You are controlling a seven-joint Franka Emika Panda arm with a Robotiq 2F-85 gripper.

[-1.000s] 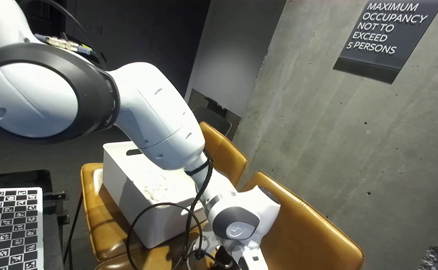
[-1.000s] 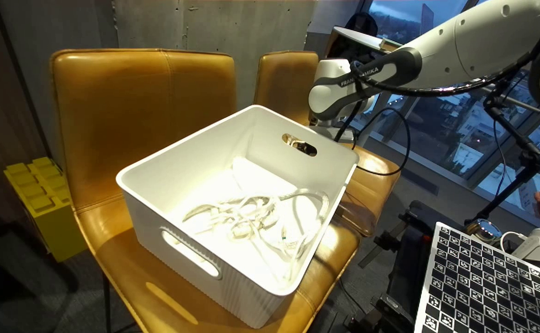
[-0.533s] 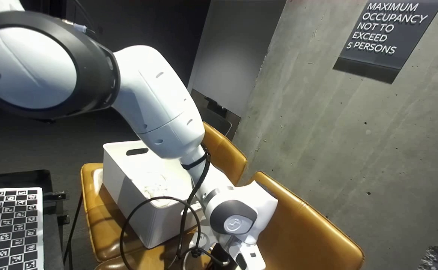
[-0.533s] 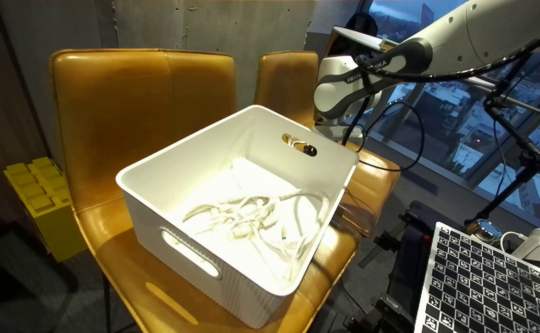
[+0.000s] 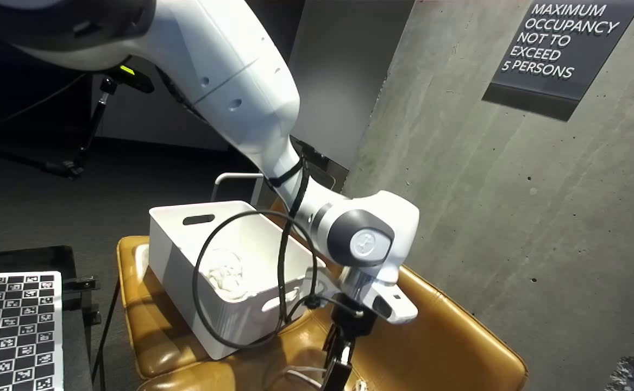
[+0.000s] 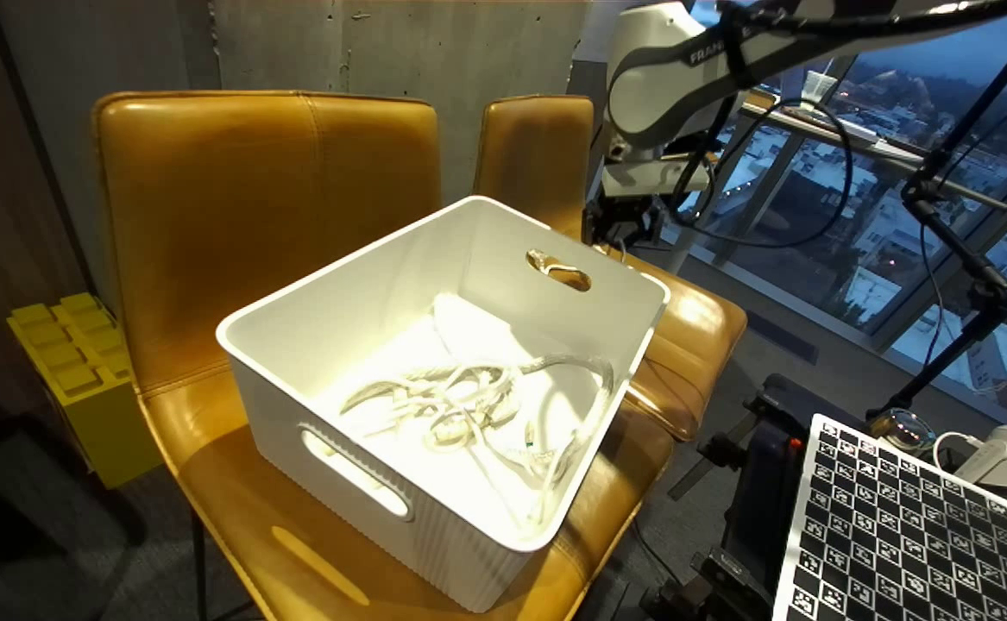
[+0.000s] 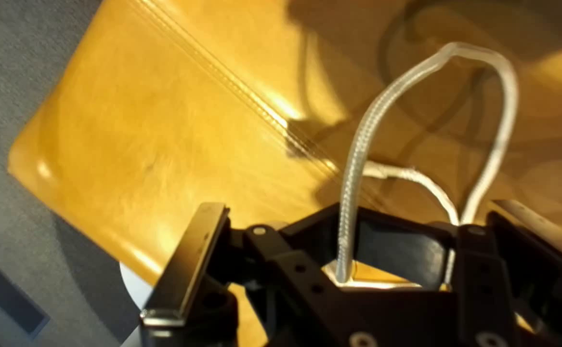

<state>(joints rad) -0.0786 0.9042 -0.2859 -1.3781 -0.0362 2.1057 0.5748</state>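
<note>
My gripper [image 7: 349, 214] is shut, its dark fingertips meeting in the wrist view. A white braided cable [image 7: 368, 125] runs up from between them and loops back down beside the right finger. Part of that cable is hidden behind the fingers. In an exterior view the black gripper [image 5: 338, 369] hangs over the tan chair seat [image 5: 208, 377], with a piece of white cable [image 5: 303, 377] beside its fingers. A white bin [image 5: 181, 301] stands close by on the adjoining chair. Tangled white cords [image 6: 468, 401] lie inside it.
Tan chair backs [image 6: 270, 224] rise behind the bin, before a concrete wall [image 5: 512, 217]. A yellow block-like box [image 6: 89, 379] is on the floor. A checkered marker board [image 6: 909, 526] lies beside the chairs. A black cable loop [image 5: 202, 293] hangs off my arm.
My arm has risen, bringing the gripper up into an exterior view where its fingers were below the frame edge. White cable now shows under it. The bin and its cords have not moved.
</note>
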